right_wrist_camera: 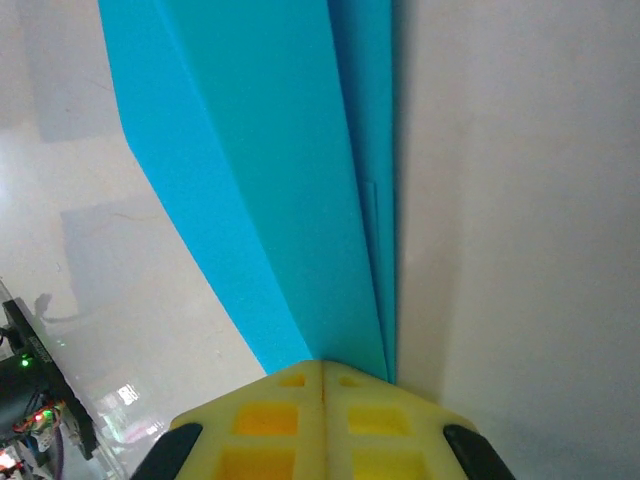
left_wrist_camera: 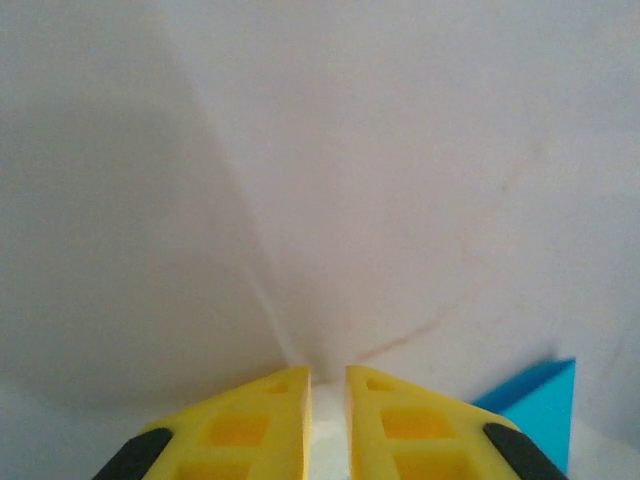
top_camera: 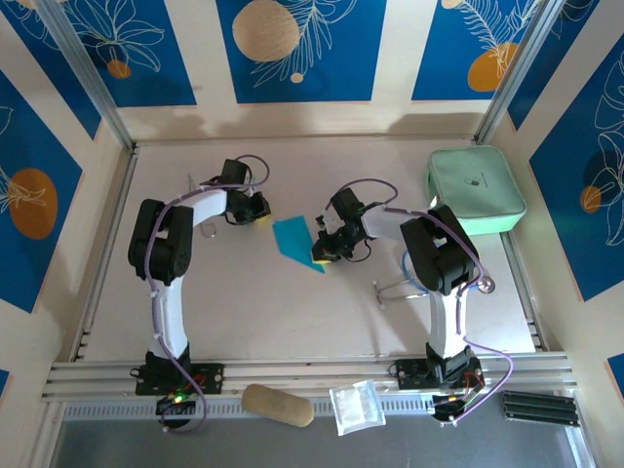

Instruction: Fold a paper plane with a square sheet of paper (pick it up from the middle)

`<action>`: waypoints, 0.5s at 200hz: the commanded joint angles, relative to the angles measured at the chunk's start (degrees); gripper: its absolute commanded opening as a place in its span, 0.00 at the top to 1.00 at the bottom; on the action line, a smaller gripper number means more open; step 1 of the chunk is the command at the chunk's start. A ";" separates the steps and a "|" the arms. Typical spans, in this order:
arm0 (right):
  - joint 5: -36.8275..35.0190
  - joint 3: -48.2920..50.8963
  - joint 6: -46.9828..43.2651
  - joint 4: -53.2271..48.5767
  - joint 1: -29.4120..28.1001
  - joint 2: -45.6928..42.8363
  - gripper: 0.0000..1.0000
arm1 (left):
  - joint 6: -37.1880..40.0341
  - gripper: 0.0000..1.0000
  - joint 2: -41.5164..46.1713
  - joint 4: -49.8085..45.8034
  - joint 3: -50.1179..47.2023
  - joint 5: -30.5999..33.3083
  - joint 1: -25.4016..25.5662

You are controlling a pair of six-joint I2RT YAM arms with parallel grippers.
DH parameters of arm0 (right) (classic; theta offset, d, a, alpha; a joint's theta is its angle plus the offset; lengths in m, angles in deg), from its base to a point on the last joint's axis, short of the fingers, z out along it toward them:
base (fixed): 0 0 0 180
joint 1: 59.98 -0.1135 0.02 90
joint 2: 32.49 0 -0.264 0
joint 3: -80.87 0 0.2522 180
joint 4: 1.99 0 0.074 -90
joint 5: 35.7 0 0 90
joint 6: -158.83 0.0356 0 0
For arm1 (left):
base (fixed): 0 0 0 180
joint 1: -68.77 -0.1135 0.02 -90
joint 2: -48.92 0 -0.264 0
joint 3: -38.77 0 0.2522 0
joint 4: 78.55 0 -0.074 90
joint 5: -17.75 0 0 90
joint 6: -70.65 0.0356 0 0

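Note:
The teal-blue sheet of paper [top_camera: 294, 240] is folded into a pointed, layered shape near the middle of the table. My right gripper [top_camera: 325, 255] is shut on its pointed near end. In the right wrist view the creased layers of paper [right_wrist_camera: 280, 180] fan out from the closed tips of the right gripper [right_wrist_camera: 325, 368]. My left gripper [top_camera: 263, 217] stands just left of the paper's far corner, apart from it. The left gripper [left_wrist_camera: 328, 385] is open by a narrow gap with only bare table behind it. A corner of the paper [left_wrist_camera: 535, 400] shows to its right.
A mint-green pouch [top_camera: 475, 188] lies at the back right. A thin metal wire piece [top_camera: 395, 286] lies beside the right arm. On the front rail sit a tan oblong object [top_camera: 278, 405], a clear plastic bag [top_camera: 356, 406] and a black strip [top_camera: 539, 407].

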State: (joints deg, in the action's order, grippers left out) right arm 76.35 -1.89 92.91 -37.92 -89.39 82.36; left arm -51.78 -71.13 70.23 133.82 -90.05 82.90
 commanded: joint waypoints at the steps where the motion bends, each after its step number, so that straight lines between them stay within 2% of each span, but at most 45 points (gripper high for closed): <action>1: 0.71 -1.05 3.28 -4.42 -0.97 -1.49 0.92 | -0.15 0.80 4.66 -2.56 0.57 2.39 -0.68; 19: 1.69 -2.85 5.82 -2.16 -0.50 -4.65 0.84 | -3.64 0.73 9.52 -0.06 -2.73 0.42 -0.22; 49: -0.84 -3.83 7.55 1.16 1.14 -6.48 0.73 | -10.98 0.57 17.22 6.49 -11.95 -1.19 0.87; 73: -0.91 -6.27 6.33 0.94 2.61 -3.40 0.69 | -17.55 0.47 21.44 12.84 -19.71 -2.98 1.49; 100: -0.95 -11.32 3.27 -1.71 3.00 0.59 0.66 | -23.94 0.42 23.89 19.38 -26.64 -5.22 2.43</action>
State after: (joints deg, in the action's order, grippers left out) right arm 75.23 -9.30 98.63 -37.13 -86.79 79.23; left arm -67.65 -48.51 82.89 112.43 -92.13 84.23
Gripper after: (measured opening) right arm 0.331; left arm 0.571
